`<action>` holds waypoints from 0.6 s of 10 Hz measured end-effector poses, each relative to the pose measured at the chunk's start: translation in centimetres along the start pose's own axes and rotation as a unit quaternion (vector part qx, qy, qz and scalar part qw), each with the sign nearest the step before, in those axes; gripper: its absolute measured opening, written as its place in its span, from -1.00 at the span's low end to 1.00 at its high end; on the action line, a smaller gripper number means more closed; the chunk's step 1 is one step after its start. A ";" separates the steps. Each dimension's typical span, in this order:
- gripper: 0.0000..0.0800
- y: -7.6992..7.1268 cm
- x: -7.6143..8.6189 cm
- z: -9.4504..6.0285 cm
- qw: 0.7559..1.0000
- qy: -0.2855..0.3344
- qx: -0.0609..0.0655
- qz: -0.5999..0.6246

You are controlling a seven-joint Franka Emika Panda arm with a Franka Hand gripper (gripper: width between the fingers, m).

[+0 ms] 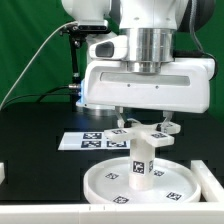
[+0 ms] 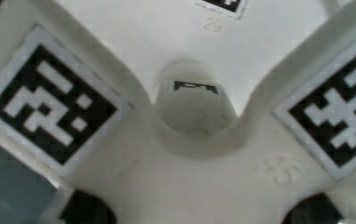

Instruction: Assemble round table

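The large rimmed round disc lies flat on the black table at the front. The short cylindrical leg stands upright at its middle, a tag facing the camera. The cross-shaped foot sits on top of the leg, under the hand. My gripper comes straight down on it. In the wrist view the foot fills the picture, with tagged arms on either side of the leg, seen below in the gap between them. My gripper has a dark fingertip on each side of the foot's white body, shut on it.
The marker board lies flat behind the disc, towards the exterior view's left. A white wall runs along the table's front edge, with white pieces at the left edge and right edge. A green curtain hangs behind.
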State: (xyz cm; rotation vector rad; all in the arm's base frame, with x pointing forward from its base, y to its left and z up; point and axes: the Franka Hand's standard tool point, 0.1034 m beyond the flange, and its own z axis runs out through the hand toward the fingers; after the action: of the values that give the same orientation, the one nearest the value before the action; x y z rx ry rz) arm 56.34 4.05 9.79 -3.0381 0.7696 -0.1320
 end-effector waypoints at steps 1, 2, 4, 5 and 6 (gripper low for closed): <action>0.11 0.1 -0.1 0.0 0.999 0.000 0.011 0.049; 0.11 0.1 -0.1 0.0 0.998 -0.001 0.011 0.069; 0.11 0.2 -0.1 0.0 0.992 -0.003 0.011 0.123; 0.11 0.2 -0.1 0.0 0.987 -0.005 0.013 0.158; 0.11 0.3 0.0 0.0 0.975 -0.014 0.011 0.220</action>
State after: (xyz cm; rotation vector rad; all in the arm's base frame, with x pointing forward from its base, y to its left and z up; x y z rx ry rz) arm 56.20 3.80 9.81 -2.7557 1.3961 -0.0927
